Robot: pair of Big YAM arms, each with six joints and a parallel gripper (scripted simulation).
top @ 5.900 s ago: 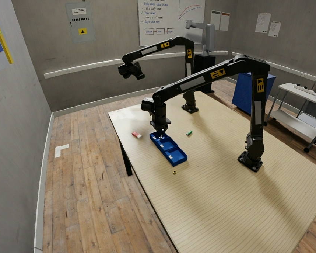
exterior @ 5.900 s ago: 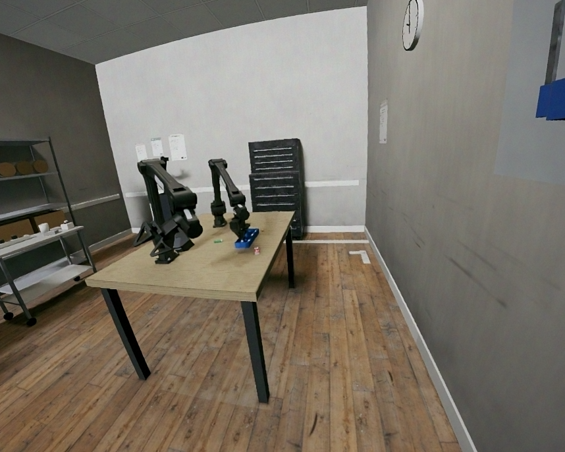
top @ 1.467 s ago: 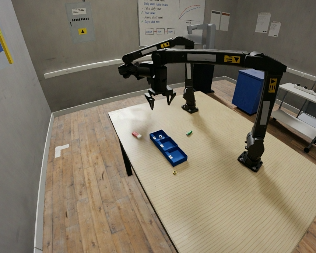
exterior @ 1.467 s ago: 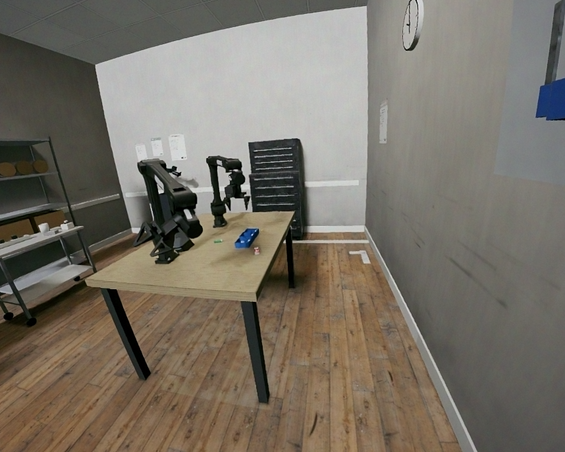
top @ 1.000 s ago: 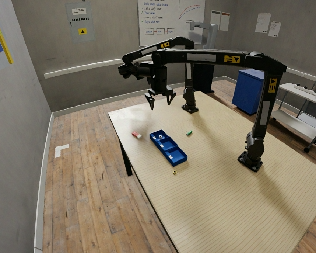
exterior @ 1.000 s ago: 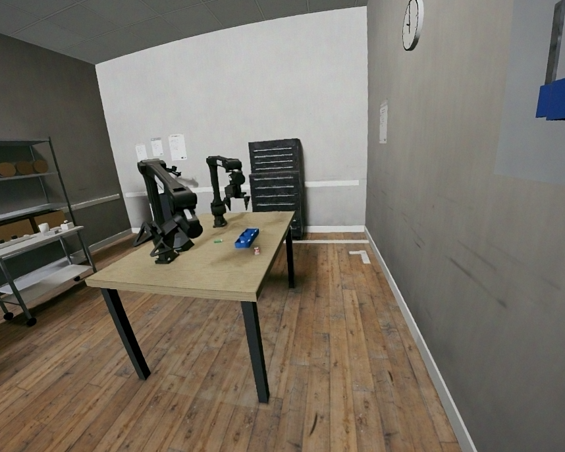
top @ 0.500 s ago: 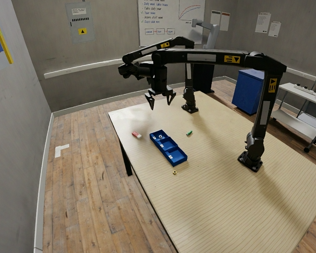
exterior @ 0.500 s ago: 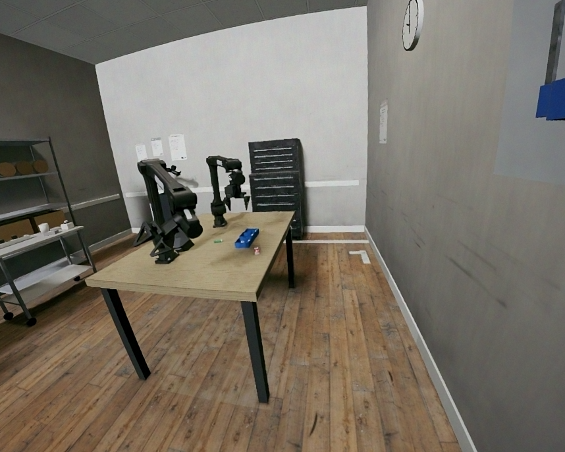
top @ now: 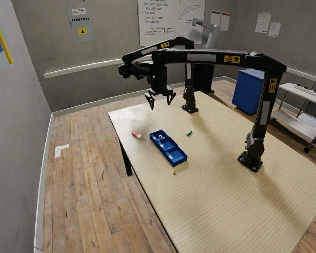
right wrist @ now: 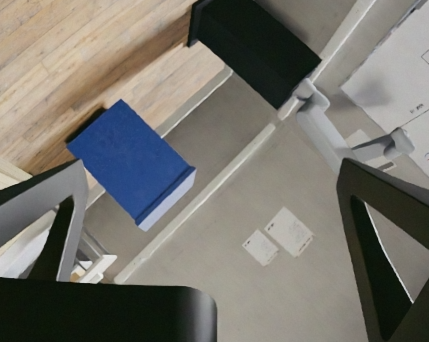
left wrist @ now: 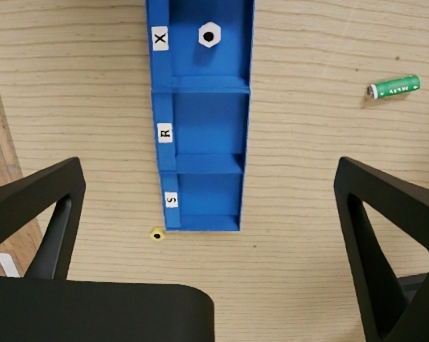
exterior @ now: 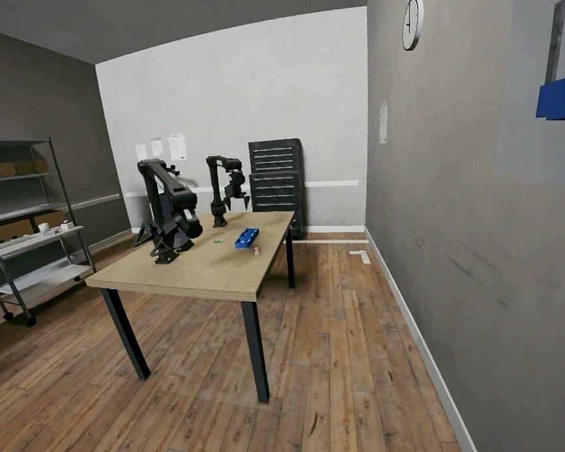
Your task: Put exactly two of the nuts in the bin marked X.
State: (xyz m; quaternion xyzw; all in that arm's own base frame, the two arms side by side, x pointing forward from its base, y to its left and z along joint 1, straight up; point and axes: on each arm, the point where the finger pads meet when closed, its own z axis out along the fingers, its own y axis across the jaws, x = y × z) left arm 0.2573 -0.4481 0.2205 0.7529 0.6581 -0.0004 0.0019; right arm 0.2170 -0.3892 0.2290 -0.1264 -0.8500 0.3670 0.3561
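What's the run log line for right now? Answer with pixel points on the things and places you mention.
left hand (top: pixel 161 106) (exterior: pixel 238 208) (left wrist: pixel 210 164) open | right hand (exterior: pixel 144 249) (right wrist: pixel 211 164) open | white nut (top: pixel 161 136) (left wrist: pixel 209 27) in X bin (top: pixel 151 135) (exterior: pixel 240 245) (left wrist: pixel 211 62) | yellow nut (top: pixel 173 173) (left wrist: pixel 153 234), battery (top: pixel 189 132) (exterior: pixel 218 241) (left wrist: pixel 396 86), eraser (top: pixel 136 135) (exterior: pixel 256 250) on table (top: pixel 220 190) (exterior: pixel 190 277) (left wrist: pixel 296 280) | one nut short

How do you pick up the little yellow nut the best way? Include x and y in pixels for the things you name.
Probably from straight above, pinching the outer sides of the yellow nut (top: pixel 174 172) (left wrist: pixel 152 235). It lies flat with its hole facing up, and bin S (top: pixel 180 161) (left wrist: pixel 208 223) (exterior: pixel 253 228) is close by, so keep the fingers off its wall.

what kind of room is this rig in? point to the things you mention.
Probably a robotics lab or workshop: two black arms on a wood-topped table (top: pixel 223 207) (exterior: pixel 186 279), a whiteboard (top: pixel 188 32) with notes and a graph, and a wheeled cart (top: pixel 295 88) (exterior: pixel 29 243).
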